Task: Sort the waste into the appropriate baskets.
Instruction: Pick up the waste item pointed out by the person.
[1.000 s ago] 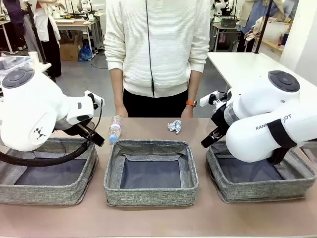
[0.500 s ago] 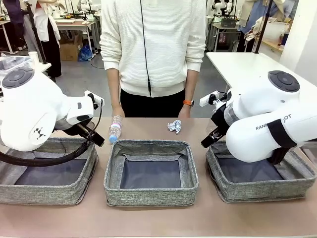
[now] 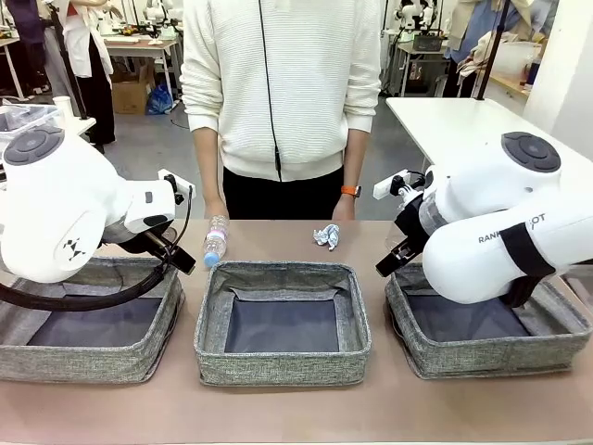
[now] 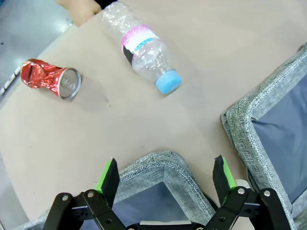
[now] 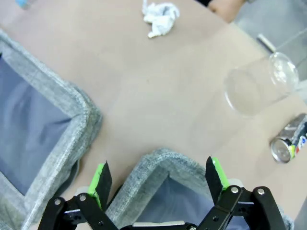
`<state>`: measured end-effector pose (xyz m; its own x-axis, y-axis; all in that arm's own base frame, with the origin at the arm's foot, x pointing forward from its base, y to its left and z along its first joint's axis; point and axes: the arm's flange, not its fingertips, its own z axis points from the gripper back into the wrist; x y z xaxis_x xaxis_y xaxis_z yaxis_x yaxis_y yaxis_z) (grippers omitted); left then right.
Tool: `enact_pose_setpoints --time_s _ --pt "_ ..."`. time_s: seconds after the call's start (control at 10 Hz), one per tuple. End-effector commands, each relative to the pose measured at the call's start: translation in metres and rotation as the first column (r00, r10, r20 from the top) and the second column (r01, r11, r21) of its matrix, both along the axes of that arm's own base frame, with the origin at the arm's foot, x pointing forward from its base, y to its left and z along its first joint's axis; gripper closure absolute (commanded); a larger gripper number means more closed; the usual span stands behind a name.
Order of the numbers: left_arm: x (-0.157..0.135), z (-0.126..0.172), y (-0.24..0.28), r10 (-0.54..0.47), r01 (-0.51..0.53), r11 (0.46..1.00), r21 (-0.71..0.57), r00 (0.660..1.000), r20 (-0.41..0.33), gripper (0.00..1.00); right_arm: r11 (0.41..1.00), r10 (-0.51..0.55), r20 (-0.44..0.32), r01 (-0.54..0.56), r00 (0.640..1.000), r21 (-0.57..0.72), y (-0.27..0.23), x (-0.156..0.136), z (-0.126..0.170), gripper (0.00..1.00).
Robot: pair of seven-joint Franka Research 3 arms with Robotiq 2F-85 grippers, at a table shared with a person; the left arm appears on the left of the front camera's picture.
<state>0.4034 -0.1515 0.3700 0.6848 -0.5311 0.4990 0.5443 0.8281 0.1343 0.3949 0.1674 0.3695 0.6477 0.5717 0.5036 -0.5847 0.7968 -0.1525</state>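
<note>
- The person (image 3: 278, 93) behind the table's far edge has shifted slightly toward its left side. Neither arm has moved, and the litter lies where it did.
- The left gripper (image 4: 165, 175) hangs over the far corner of the left basket (image 3: 93, 366), jaws wide apart and empty.
- The right gripper (image 5: 158, 175) hangs the same way over the right basket (image 3: 491, 362).
- The plastic bottle (image 4: 144, 50) lies near the far edge, left of centre, with the crushed red can (image 4: 48, 79) farther toward the left edge.
- The paper wad (image 5: 159, 17) sits mid-table by the far edge. What looks like a clear plastic cup (image 5: 259, 88) and a dark silver can (image 5: 288, 143) lie toward the right edge.
- All three baskets look empty, the middle basket (image 3: 278, 366) included, so I'd say sorting hasn't started.
- For the bottle, I'd close across its ribbed body, not the cap, since it could roll.
</note>
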Motion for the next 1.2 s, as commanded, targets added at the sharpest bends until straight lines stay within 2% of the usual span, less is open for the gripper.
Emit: enact_pose_setpoints --time_s 0.0,0.1,0.2,0.3,0.4,0.5,0.6,0.7,0.8,0.9,1.0,1.1 --pt "-0.004 0.019 0.007 -0.038 0.038 0.999 0.014 0.999 -0.016 0.00 1.000 0.005 0.001 -0.005 1.000 -0.030 -0.001 -0.004 0.019 0.00" --pt "-0.019 0.058 0.021 0.014 -0.014 1.000 -0.011 1.000 -0.002 0.00 0.998 0.003 -0.001 -0.003 1.000 -0.057 -0.014 -0.022 0.058 0.00" --pt "-0.051 0.105 0.045 -0.007 0.011 0.996 -0.083 0.999 0.043 0.00 0.999 -0.034 0.083 0.034 0.996 0.000 -0.037 -0.054 0.105 0.00" --pt "-0.097 0.150 0.053 -0.036 0.050 0.991 -0.124 0.993 0.114 0.00 0.995 -0.093 0.095 0.088 0.991 0.052 -0.060 -0.097 0.141 0.00" --pt "-0.120 0.163 0.062 -0.021 0.041 0.990 -0.135 0.989 0.145 0.00 0.992 -0.103 0.053 0.099 0.993 0.080 -0.072 -0.121 0.152 0.00" --pt "-0.145 0.163 0.071 -0.101 0.124 0.976 -0.177 0.986 0.132 0.00 0.985 -0.165 0.104 0.158 0.981 0.072 -0.091 -0.157 0.157 0.00" --pt "-0.145 0.145 0.065 -0.053 0.060 0.996 -0.067 0.994 0.093 0.00 0.965 -0.260 0.168 0.261 0.951 0.017 -0.101 -0.170 0.151 0.00" --pt "-0.086 0.195 0.044 -0.029 0.051 0.988 -0.144 0.989 0.145 0.00 0.993 -0.101 0.095 0.095 0.990 0.066 -0.060 -0.083 0.183 0.00" --pt "-0.086 0.195 0.044 -0.029 0.051 0.988 -0.144 0.989 0.145 0.00 0.986 -0.162 0.124 0.155 0.979 0.066 -0.079 -0.112 0.210 0.00" --pt "-0.114 0.214 0.055 -0.046 0.065 0.989 -0.136 0.990 0.136 0.00 0.989 -0.125 0.023 0.122 0.992 0.083 -0.067 -0.093 0.195 0.00" --pt "-0.107 0.213 0.065 -0.066 0.065 0.973 -0.223 0.998 0.003 0.00 0.970 -0.122 -0.064 0.133 0.990 0.203 -0.082 -0.094 0.195 0.00" --pt "-0.104 0.213 0.092 -0.082 0.038 0.945 -0.324 0.989 -0.122 0.00 0.906 -0.168 -0.191 0.227 0.967 0.357 -0.105 -0.100 0.201 0.00"
